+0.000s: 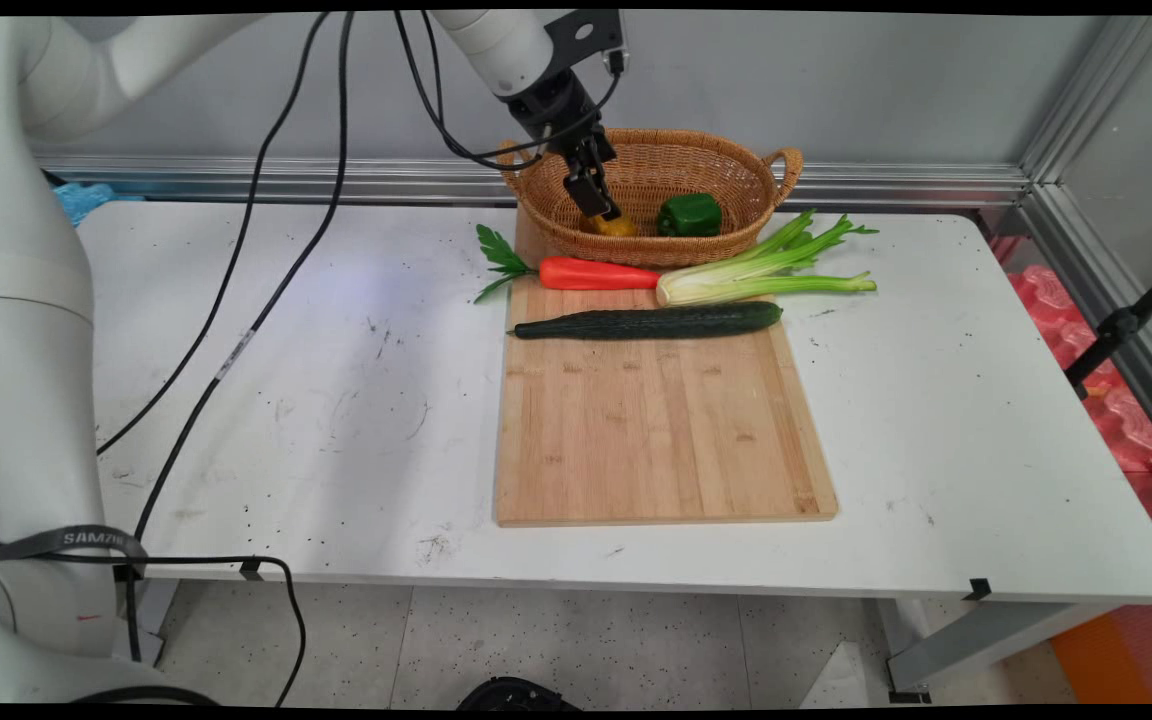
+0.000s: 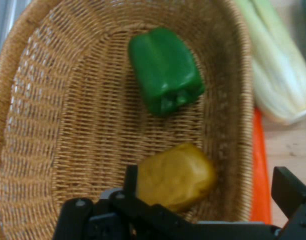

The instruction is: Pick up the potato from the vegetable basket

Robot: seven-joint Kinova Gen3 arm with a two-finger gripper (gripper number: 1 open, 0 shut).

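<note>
My gripper (image 1: 600, 204) reaches down into a wicker basket (image 1: 656, 142) at the back of the table. In the hand view the gripper (image 2: 208, 184) is open, its fingers (image 2: 289, 189) standing on either side of a yellow pepper (image 2: 175, 175) on the basket (image 2: 68, 125) floor. The left finger is right against the pepper and the right one stands well off it. In the main view the yellow pepper (image 1: 618, 226) peeks out just below the fingertips. A green pepper (image 1: 689, 215) lies in the basket beside it, the same green pepper (image 2: 165, 70) sitting beyond the yellow one in the hand view.
A wooden cutting board (image 1: 656, 420) lies in front of the basket. At its far end rest a carrot (image 1: 596, 273), a celery stalk (image 1: 756, 275) and a dark cucumber (image 1: 651, 321). Black cables hang from the arm over the table's left half.
</note>
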